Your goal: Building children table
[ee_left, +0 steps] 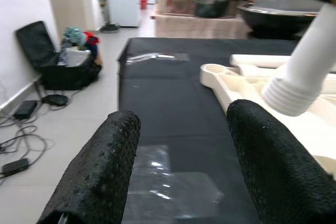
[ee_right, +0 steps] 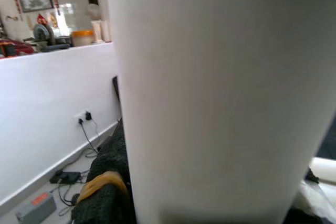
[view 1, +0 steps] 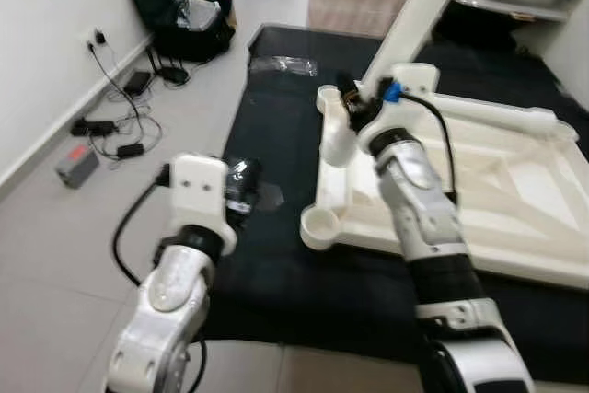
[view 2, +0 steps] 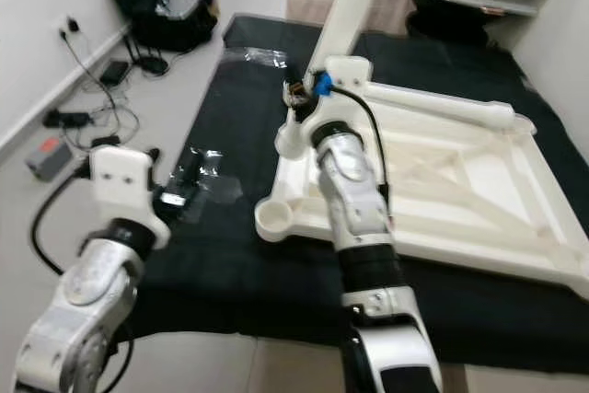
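Fingers of my right gripper (view 1: 354, 109) clasp one smooth white table leg (view 1: 416, 20), which stands tilted over one ribbed white tabletop (view 1: 515, 190) lying upside down on one black mat (view 1: 276, 117). Rough black fingers (ee_left: 97, 174) of my left gripper (ee_left: 181, 171) hang spread wide and empty above the mat.

Head stereo pair looking down, wrist cams close-up

Ahead of the left gripper (ee_left: 178, 177) the black mat (ee_left: 168, 93) lies open, with only flat plastic film (ee_left: 168, 187) on it. The white table leg (ee_left: 310, 66) and upturned tabletop (view 1: 515, 190) block its right side.
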`<state>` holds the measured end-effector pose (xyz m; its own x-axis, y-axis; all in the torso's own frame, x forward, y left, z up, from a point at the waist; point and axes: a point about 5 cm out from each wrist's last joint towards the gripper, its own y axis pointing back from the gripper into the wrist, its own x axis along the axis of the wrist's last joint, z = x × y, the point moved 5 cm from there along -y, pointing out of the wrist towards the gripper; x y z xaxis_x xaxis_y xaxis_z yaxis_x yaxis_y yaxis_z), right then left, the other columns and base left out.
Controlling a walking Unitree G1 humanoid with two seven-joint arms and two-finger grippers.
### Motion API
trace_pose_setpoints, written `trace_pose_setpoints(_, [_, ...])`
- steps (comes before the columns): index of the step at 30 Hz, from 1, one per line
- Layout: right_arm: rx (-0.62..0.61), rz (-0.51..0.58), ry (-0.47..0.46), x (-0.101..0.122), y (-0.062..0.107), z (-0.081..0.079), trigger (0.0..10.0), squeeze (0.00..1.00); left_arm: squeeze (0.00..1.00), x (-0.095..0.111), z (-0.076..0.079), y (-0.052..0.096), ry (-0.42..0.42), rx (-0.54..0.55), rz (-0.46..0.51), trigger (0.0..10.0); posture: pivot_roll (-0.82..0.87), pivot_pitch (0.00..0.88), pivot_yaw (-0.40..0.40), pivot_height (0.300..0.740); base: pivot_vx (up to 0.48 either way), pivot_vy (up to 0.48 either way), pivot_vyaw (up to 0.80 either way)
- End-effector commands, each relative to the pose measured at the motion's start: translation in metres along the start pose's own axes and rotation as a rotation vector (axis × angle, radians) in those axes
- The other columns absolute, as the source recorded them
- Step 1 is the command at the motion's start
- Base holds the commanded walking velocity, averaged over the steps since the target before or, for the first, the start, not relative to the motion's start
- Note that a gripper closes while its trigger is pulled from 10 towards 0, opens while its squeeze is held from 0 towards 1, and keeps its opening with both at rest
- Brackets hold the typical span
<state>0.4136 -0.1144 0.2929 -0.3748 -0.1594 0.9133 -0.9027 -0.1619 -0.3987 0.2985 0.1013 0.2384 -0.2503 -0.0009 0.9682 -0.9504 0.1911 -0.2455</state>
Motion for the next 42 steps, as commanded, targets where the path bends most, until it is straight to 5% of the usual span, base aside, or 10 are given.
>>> trace_pose_setpoints(1, [0.005, 0.013, 0.000, 0.000, 0.001, -0.002, 10.0, 0.00, 0.00, -0.005, 0.000, 0.000, -0.006, 0.002, -0.017, 10.0, 0.06, 0.131, -0.105, 0.740, 0.274, 0.000, 0.00])
trace_pose_setpoints(16, [0.043, 0.027, -0.019, 0.008, -0.002, -0.001, 10.0, 0.00, 0.00, -0.006, -0.003, 0.001, 0.010, 0.021, -0.022, 10.0, 0.07, 0.122, -0.107, 0.740, 0.018, 0.000, 0.00])
trace_pose_setpoints(19, [0.296, -0.082, -0.074, -0.004, -0.003, -0.020, 10.0, 0.00, 0.00, -0.009, -0.001, 0.005, 0.022, 0.022, -0.034, 10.0, 0.07, 0.124, -0.110, 0.740, 0.000, 0.000, 0.00])
trace_pose_setpoints(24, [0.387, -0.117, -0.109, -0.006, -0.004, -0.019, 10.0, 0.00, 0.00, -0.014, 0.004, 0.008, 0.050, -0.003, -0.054, 10.0, 0.07, 0.129, -0.117, 0.740, 0.000, 0.000, 0.00])
trace_pose_setpoints(32, [0.692, -0.141, -0.174, -0.004, -0.003, -0.047, 10.0, 0.00, 0.00, -0.014, 0.030, 0.021, 0.134, -0.138, -0.069, 10.0, 0.07, 0.160, -0.122, 0.740, 0.000, 0.000, 0.00])
trace_pose_setpoints(42, [1.060, -0.179, -0.167, -0.005, 0.029, -0.051, 10.0, 0.00, 0.00, -0.029, 0.037, 0.045, 0.155, -0.171, -0.152, 10.0, 0.09, 0.223, -0.128, 0.740, 0.000, 0.000, 0.00])
